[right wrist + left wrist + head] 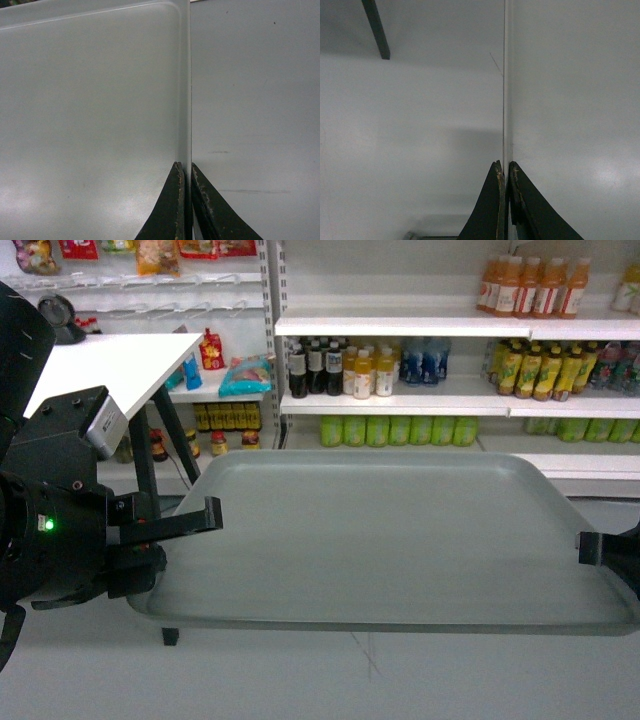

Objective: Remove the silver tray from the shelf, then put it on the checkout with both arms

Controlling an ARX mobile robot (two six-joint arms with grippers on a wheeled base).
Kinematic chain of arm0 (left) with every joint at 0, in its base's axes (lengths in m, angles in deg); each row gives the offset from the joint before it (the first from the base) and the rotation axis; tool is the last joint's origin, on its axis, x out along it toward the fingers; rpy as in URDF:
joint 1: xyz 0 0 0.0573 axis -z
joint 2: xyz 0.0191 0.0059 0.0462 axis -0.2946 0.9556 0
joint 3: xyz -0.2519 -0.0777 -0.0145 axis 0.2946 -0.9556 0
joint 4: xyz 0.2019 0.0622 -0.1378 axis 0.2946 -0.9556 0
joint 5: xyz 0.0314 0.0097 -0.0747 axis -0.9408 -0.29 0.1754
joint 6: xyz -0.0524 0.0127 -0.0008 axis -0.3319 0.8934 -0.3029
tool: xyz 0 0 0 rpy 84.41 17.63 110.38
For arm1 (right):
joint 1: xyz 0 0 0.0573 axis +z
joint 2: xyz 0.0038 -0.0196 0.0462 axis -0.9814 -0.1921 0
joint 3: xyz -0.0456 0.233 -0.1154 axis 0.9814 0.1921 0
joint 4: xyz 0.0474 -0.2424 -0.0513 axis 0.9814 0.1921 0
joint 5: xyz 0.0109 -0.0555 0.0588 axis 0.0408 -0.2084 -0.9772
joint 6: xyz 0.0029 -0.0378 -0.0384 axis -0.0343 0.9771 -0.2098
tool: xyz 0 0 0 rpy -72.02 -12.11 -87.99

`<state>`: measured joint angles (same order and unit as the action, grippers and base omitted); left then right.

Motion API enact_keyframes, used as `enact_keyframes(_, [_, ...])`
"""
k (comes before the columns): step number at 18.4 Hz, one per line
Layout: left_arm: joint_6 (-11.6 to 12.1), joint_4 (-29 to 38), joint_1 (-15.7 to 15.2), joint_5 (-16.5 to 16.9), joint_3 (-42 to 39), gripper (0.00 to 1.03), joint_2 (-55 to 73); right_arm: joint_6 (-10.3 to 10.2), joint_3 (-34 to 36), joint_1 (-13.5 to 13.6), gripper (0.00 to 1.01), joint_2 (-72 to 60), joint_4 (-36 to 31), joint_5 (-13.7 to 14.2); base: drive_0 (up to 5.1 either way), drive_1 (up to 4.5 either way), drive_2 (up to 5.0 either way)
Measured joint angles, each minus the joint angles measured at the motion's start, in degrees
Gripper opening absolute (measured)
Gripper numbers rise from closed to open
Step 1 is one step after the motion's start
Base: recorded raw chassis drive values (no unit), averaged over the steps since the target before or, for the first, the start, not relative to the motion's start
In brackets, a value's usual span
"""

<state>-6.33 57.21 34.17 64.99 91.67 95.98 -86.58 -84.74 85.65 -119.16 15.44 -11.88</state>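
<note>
While the silver tray (400, 540) hung level above the pale floor (300, 680) before the drink shelves (450, 390), the left gripper (185, 530) and right gripper (590, 548) each pinched its opposite rim.

Your head camera looks forward and slightly down over the silver tray (400, 540); each wrist camera sits very close, sighting along its claw at that tray's rim.

Dim, soft, slightly blurred views; faint glare.
</note>
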Motion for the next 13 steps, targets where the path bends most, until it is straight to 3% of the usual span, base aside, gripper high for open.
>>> enact_keyframes(13, [0.0, -0.31, 0.0, -0.02, 0.0, 0.03, 0.0, 0.0, 0.0, 0.02, 0.02, -0.02, 0.33, 0.0, -5.0, 2.49, 2.5])
